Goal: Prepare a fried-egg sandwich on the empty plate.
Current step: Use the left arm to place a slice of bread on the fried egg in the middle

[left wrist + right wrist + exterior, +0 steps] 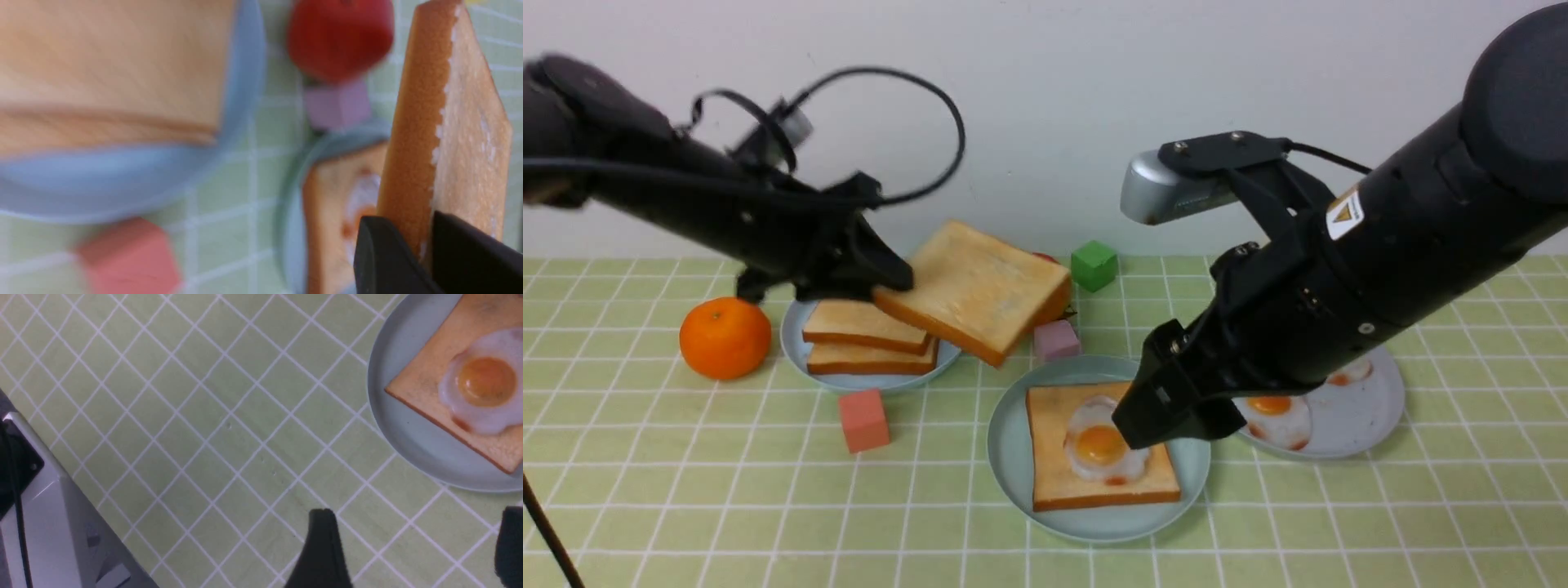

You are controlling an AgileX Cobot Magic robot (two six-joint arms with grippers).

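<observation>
The front view shows the whole layout. My left gripper [892, 282] is clamped on one edge of a toast slice [980, 286]. The slice hangs tilted in the air at centre-left of the frame. It is square and golden, with a darker crust.

Below centre sits the pale blue-grey plate [1009, 457], which is round, matte and low-rimmed. A second slice [1054, 482] lies flat on it and carries the fried egg [1098, 445]. My right gripper [1147, 425] hovers over the egg's right side.

At left, a small blue plate [796, 343] holds two stacked slices. An orange [725, 337] sits beside it, and a pink cube [863, 419] sits in front. A grey-blue plate [1372, 408] at right holds more eggs.

The left wrist view shows the grip itself. Two black fingers [384, 261] pinch the slice through its porous, spongy crust. It also shows a blurred red rounded object [339, 36] that the front view almost hides.

Only the right wrist view shows my right fingers [320, 547] standing wide apart, with bare checked cloth [204, 437] between them and nothing held. There the egg white looks glossy and wavy-edged, and the yolk is orange.
</observation>
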